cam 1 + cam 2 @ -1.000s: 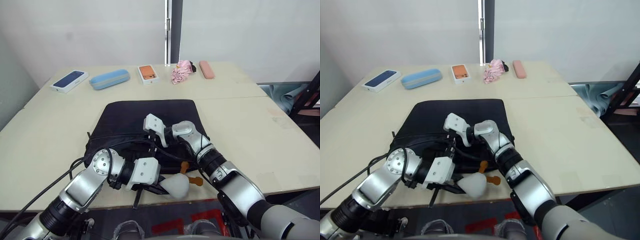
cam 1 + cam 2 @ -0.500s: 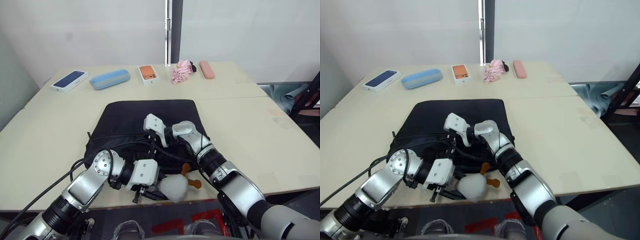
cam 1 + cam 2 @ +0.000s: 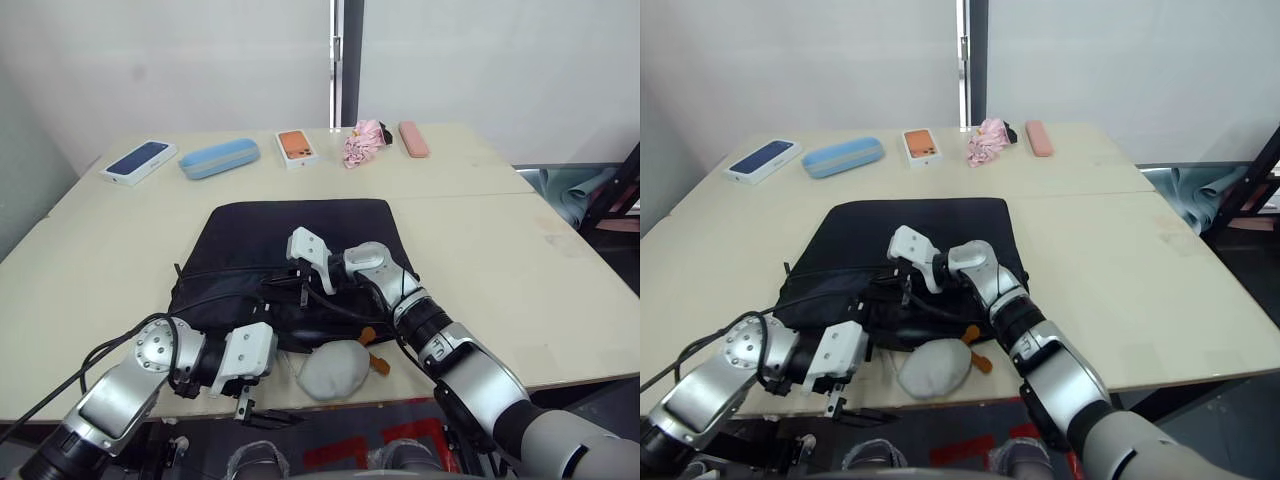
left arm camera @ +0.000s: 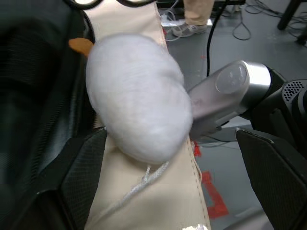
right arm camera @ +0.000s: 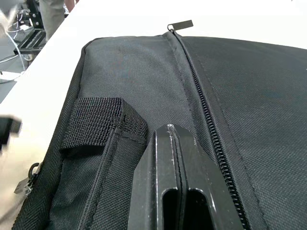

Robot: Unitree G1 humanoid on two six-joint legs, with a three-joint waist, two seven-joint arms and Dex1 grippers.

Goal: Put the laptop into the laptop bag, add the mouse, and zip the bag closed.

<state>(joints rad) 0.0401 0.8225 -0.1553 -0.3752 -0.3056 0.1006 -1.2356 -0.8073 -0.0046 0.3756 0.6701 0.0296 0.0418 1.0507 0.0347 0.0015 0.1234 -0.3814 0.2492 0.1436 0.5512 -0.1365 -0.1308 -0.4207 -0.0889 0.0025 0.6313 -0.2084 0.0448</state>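
The black laptop bag (image 3: 290,260) lies flat on the pale counter (image 3: 520,260), its near edge close to the counter's front rim. The right tool (image 5: 175,163) rests on top of the bag with its two black fingers pressed together, nothing pinched between them; in the right wrist view they lie on the fabric just beside the zip line (image 5: 211,120), with a flat webbing handle (image 5: 98,125) on the other side and a zip pull (image 5: 180,25) at the far end of the seam. The left tool (image 3: 243,408) hangs off the front edge of the counter, near the bag's front left corner, its fingers spread and holding nothing. A lumpy white plush charm (image 3: 335,368) with orange bits lies on the counter right against the bag's near edge, between the two arms (the left wrist view shows it large, with a thin white cord (image 4: 139,184) trailing from it). Along the far side of the counter sit a dark blue phone box (image 3: 138,161), a light blue case (image 3: 219,157), an orange phone box (image 3: 296,147), a pink crumpled cloth (image 3: 362,141) and a pink flat case (image 3: 413,138), all well apart from the bag.
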